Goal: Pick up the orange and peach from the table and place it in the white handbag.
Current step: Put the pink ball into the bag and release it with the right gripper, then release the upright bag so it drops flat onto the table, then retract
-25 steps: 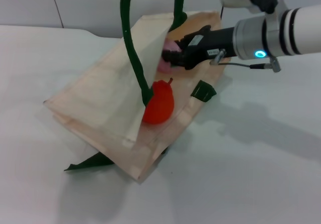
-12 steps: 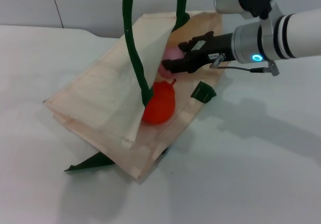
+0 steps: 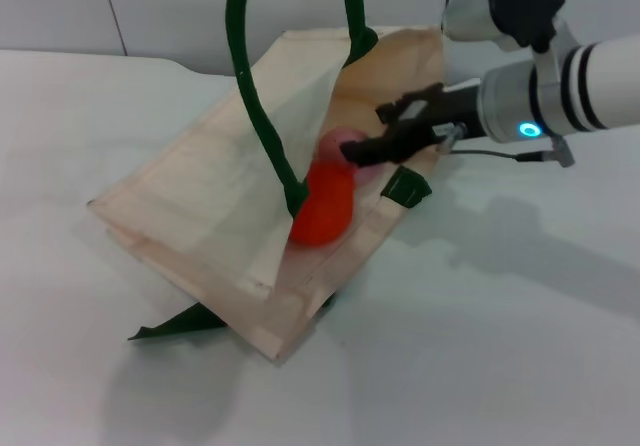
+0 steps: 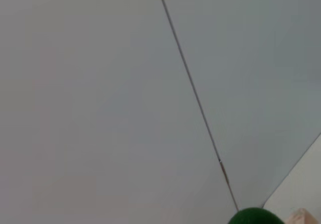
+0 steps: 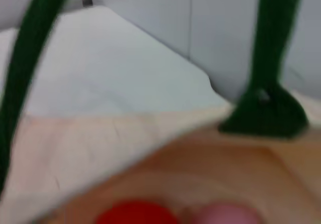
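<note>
The peach (image 3: 334, 146) lies inside the open mouth of the white handbag (image 3: 210, 216), touching the upper side of the orange (image 3: 322, 208), which rests just below it on the bag's inner lining. In the right wrist view both fruits show as blurred patches at the edge of the picture, the orange (image 5: 135, 214) beside the peach (image 5: 225, 215), with the bag's tan interior (image 5: 200, 174) above them. The bag lies tilted on the white table (image 3: 500, 346), its upper panel lifted by a dark green strap (image 3: 262, 116) that rises out of the head view; a second green strap (image 3: 178, 324) lies flat on the table by the bag's lower corner. The right gripper (image 3: 372, 140) is at the bag's mouth just beside the peach, its black fingers parted and empty. The left gripper is out of sight, and its wrist camera shows only a grey wall (image 4: 125, 93) and a bit of green strap (image 4: 256, 217).
</note>
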`<action>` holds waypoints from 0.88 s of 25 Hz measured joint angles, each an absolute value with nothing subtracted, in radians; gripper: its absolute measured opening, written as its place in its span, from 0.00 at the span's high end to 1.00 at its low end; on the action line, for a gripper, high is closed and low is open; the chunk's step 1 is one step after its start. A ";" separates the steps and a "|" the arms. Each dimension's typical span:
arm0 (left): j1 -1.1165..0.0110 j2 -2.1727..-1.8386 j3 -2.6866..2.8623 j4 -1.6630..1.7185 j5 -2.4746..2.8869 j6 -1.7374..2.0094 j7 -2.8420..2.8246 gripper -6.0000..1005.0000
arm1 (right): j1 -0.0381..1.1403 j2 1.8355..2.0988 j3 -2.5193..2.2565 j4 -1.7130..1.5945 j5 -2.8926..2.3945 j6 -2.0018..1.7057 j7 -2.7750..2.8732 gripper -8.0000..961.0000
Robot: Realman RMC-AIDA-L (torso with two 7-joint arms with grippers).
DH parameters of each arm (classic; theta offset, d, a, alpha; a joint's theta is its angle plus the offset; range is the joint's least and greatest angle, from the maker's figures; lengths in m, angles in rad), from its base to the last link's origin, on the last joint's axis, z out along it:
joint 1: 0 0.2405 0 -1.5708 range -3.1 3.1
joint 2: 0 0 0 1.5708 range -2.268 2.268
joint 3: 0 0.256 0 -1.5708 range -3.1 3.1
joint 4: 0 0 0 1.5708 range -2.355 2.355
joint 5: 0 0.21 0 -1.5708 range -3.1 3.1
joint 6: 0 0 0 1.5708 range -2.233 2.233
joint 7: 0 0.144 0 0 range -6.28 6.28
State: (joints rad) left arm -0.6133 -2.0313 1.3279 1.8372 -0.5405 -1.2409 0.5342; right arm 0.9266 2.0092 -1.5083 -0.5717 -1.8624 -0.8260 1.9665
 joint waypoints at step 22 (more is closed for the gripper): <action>-0.497 -2.033 1.321 1.826 -0.613 -1.098 0.555 0.82 | 0.653 2.009 -1.214 -0.998 -2.340 -0.919 2.269 0.17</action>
State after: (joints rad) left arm -0.4973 -2.0330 1.3205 1.8256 -0.6133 -1.0981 0.5552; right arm 0.6528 2.0091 -1.2138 -0.9984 -2.3395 -0.9187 2.2689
